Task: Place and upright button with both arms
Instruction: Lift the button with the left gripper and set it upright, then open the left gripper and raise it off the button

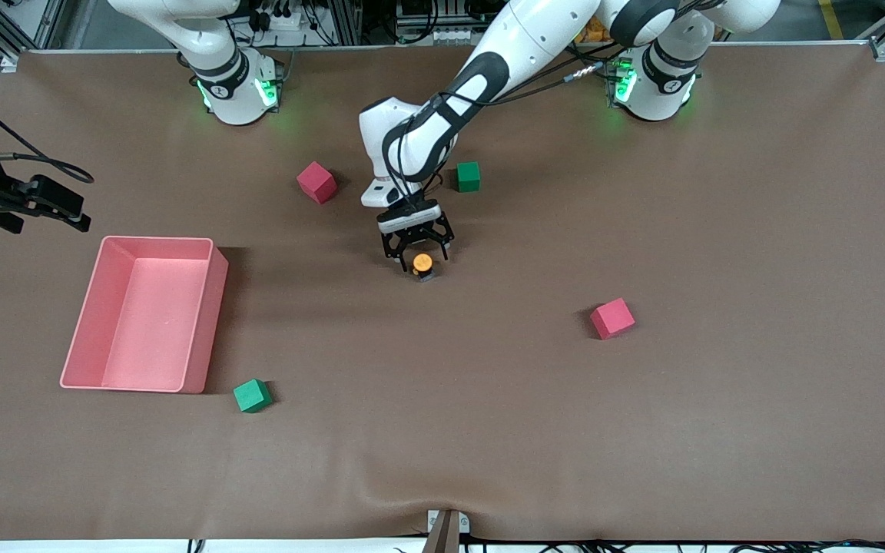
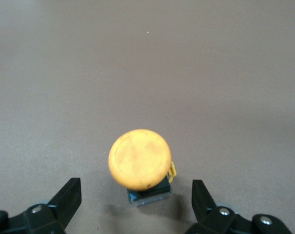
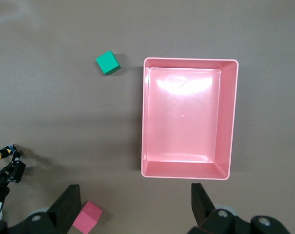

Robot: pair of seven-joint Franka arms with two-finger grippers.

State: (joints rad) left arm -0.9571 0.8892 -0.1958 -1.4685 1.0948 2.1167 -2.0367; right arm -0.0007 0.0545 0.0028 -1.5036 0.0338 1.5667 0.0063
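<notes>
Brown matting covers the table [image 1: 488, 430], with the button [image 1: 422, 264] standing upright near its middle, orange cap on top and dark body resting on the mat. The left gripper [image 1: 416, 252], on the arm reaching in from its base at the top edge, sits low over the button with its fingers [image 2: 69, 195] spread apart, one to each side of the cap and touching neither; in the left wrist view the button [image 2: 140, 160] stands free between them, its blue-edged base on the mat. The right gripper [image 1: 43, 201] waits high over the right arm's end of the table, above the pink bin [image 1: 204, 322]; its fingers [image 3: 200, 195] are spread wide and hold nothing, with the bin [image 3: 235, 122] below them. One red cube [image 1: 316, 182] and one green cube [image 1: 468, 176] lie toward the top edge, on either side of the left arm's wrist. A second red cube [image 1: 612, 318] lies toward the left arm's end, nearer the front camera than the button. A second green cube [image 1: 252, 395] lies just beside the bin's lower corner.
</notes>
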